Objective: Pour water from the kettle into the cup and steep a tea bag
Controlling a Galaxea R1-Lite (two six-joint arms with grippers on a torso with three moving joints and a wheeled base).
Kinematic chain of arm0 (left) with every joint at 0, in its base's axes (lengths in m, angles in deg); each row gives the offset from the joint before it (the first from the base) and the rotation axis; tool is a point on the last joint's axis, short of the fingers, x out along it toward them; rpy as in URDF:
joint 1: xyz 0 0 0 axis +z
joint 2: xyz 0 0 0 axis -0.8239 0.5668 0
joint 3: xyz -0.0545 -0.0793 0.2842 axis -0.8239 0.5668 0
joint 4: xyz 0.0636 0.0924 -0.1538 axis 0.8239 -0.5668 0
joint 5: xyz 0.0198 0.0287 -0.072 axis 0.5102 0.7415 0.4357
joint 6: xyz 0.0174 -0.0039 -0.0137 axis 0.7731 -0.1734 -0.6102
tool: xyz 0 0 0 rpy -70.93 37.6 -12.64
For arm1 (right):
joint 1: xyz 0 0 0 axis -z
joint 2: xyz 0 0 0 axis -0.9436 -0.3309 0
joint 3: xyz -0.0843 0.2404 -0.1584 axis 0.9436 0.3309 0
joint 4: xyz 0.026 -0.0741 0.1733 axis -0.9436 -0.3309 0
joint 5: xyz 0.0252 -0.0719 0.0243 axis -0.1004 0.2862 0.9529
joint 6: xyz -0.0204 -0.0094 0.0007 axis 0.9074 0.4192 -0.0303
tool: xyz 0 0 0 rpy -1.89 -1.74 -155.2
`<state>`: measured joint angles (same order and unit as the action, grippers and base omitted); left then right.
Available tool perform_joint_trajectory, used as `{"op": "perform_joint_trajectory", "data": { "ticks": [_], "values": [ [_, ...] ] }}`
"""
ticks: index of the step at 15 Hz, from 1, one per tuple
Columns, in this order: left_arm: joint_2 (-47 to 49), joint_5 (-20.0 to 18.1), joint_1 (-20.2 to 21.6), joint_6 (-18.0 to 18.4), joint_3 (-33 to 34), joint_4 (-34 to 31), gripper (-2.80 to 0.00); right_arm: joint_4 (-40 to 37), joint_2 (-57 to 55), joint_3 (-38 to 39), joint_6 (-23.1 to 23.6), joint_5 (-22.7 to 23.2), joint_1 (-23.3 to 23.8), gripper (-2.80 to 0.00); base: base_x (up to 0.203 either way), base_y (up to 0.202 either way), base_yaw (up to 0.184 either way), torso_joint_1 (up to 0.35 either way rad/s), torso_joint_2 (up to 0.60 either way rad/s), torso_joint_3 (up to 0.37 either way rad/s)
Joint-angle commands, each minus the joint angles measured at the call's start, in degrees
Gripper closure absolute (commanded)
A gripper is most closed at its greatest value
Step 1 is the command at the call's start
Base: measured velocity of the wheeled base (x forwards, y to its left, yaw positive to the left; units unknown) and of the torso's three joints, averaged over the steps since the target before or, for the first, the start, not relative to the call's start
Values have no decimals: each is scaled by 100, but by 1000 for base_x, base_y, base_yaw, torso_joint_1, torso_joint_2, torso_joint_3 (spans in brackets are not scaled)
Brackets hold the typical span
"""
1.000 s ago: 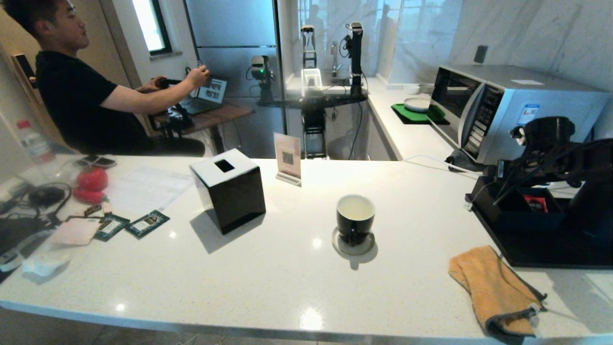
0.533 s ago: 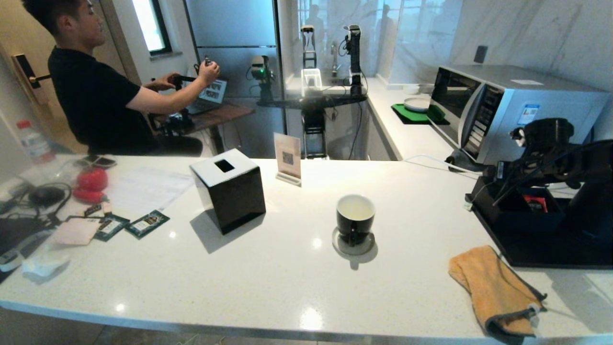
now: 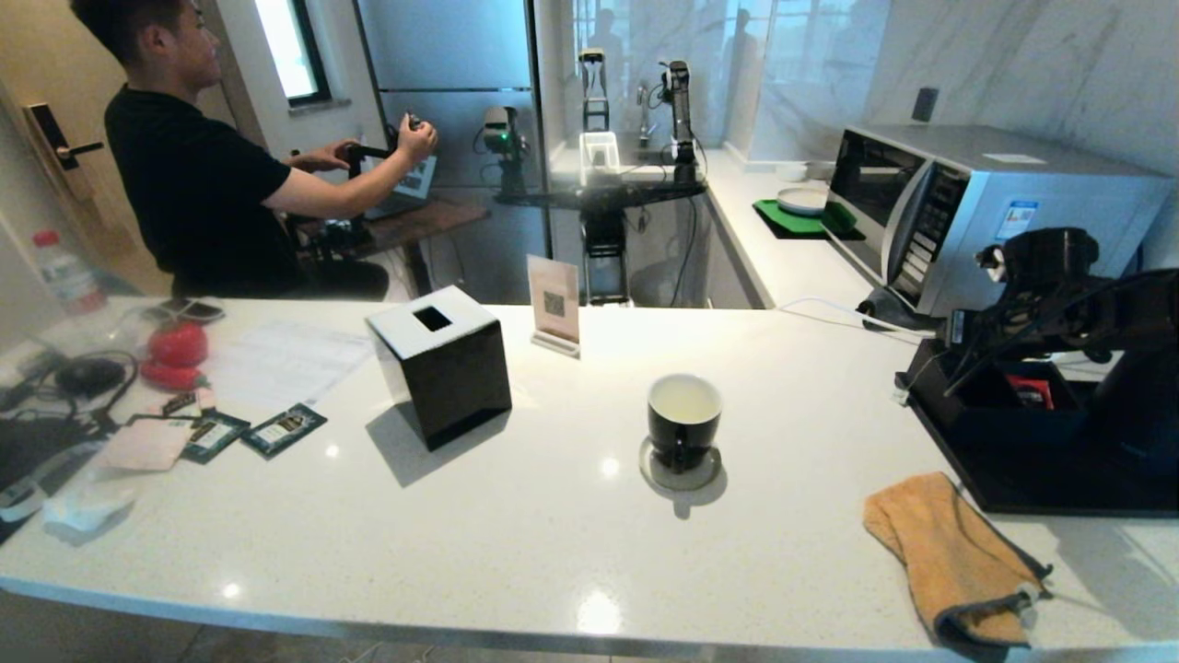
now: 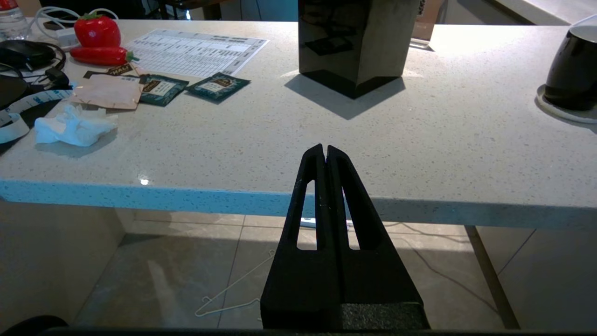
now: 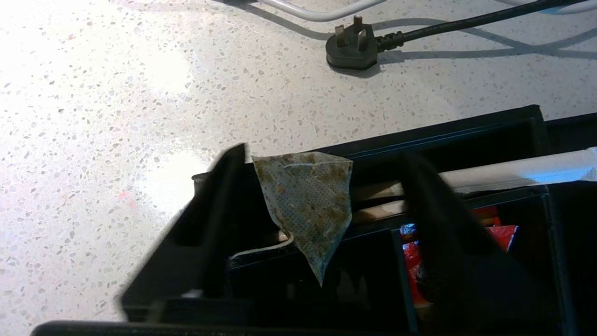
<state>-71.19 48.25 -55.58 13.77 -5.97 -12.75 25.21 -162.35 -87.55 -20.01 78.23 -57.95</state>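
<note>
Right gripper (image 3: 999, 354) hovers over the black organiser tray (image 3: 990, 419) at far right; the cup (image 3: 683, 419) sits centre on its coaster. Left gripper (image 4: 325, 151), clenched, faces the counter edge; packets lie further back at left. Right wrist view: jaws apart, straddling the tea bag (image 5: 305, 198), not gripping.

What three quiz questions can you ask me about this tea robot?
1. True or false: the left pincer is shut.
2. What does the cup stand on? A, an orange cloth; B, a round grey coaster; C, a black tissue box.
3. Fill the gap: the tea bag hangs between the open fingers of the ___ pincer.
Key: 1 true; 2 B; 3 right, meaning the right pincer.
</note>
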Motion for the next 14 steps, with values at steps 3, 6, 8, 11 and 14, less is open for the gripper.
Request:
{"op": "perform_joint_trajectory", "data": {
  "ticks": [3, 6, 8, 11, 14],
  "values": [
    [-1, 3, 2, 0, 0, 1, 0, -17, -21, 4, 2, -12, 2, 0, 0, 0, 0, 0, 0, 0],
    [-1, 3, 2, -9, 0, 1, 0, -17, -21, 4, 2, -12, -8, 0, 0, 0, 0, 0, 0, 0],
    [-1, 3, 2, 0, 0, 1, 0, -17, -12, 4, 2, -12, -24, 0, 0, 0, 0, 0, 0, 0],
    [-1, 3, 2, 0, 0, 8, 0, -17, -3, 4, -7, -12, -33, 0, 0, 0, 0, 0, 0, 0],
    [-1, 3, 2, -3, 0, 8, 0, -17, 16, -5, -68, -13, -51, 0, 0, 0, 0, 0, 0, 0]
  ]
}}
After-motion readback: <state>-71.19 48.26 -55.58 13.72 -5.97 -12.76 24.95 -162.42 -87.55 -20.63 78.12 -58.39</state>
